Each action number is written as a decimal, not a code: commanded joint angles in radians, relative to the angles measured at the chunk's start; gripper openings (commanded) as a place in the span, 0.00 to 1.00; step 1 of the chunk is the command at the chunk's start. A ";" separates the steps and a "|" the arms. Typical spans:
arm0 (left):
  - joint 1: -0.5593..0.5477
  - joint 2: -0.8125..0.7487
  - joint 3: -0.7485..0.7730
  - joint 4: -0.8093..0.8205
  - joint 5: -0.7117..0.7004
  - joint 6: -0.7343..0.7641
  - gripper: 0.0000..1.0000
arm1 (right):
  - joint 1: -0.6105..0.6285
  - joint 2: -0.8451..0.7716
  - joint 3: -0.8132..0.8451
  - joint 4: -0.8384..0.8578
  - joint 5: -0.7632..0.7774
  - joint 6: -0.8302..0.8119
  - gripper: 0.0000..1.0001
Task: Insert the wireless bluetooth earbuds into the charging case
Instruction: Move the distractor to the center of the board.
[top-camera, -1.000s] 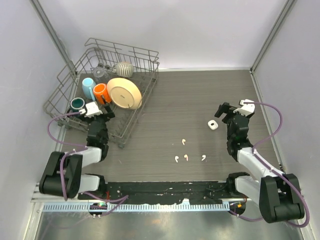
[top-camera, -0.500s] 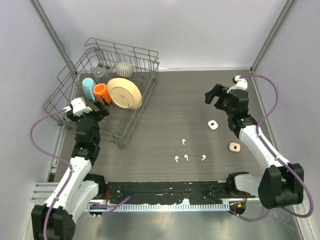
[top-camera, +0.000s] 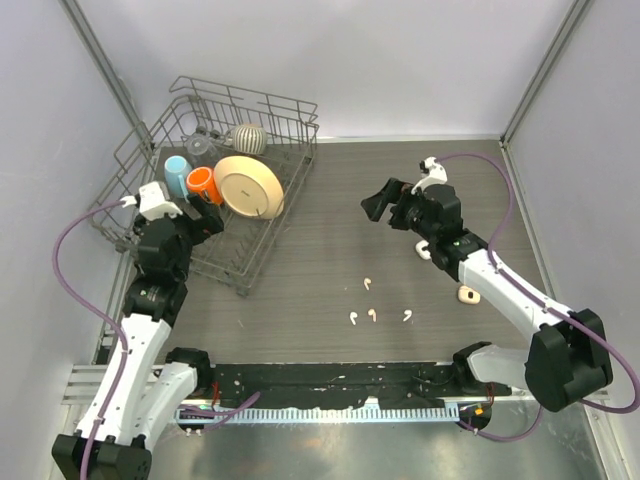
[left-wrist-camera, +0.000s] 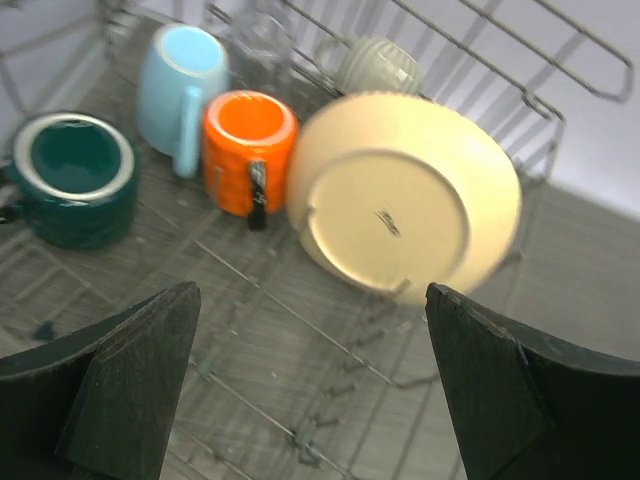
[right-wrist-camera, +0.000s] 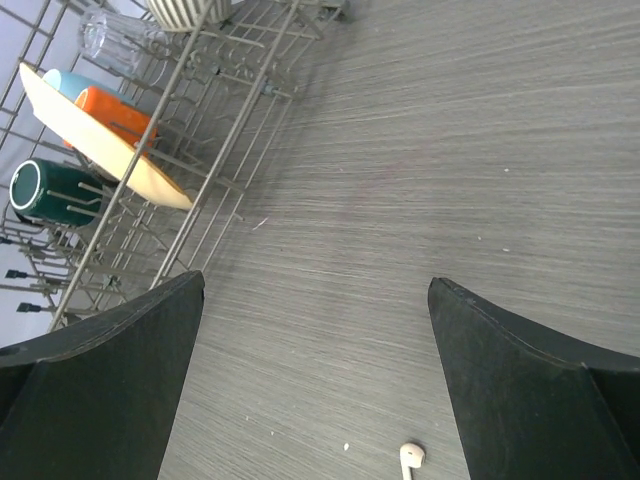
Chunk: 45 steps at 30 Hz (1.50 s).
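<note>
The table (top-camera: 330, 190) is lying bare across its middle and rear, with walls closing in on three sides. The dish rack (top-camera: 290, 105) is occupying the rear-left corner, its right rim well apart from the loose items. The left gripper (top-camera: 205, 222) is hovering over the rack's near side, fingers spread wide and holding nothing, facing the plate (left-wrist-camera: 400, 190). The right gripper (top-camera: 378, 205) is hanging above open table right of centre, fingers likewise parted and empty. A beige charging case (top-camera: 468, 294) is lying just beside the right forearm (detail too small to confirm). Four earbuds (top-camera: 367, 283) are lying loose toward the near edge, three in a row and one just behind, with open table all round.
</note>
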 joint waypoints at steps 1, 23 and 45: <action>0.006 0.025 0.033 -0.010 0.391 0.038 1.00 | 0.000 -0.043 -0.017 0.047 0.077 0.058 1.00; -0.295 0.341 0.081 -0.119 0.644 0.020 0.91 | -0.285 -0.189 0.000 -0.263 0.212 0.006 1.00; -0.413 0.099 0.213 -0.266 0.103 0.078 1.00 | -0.338 -0.119 0.094 -0.474 0.302 -0.138 1.00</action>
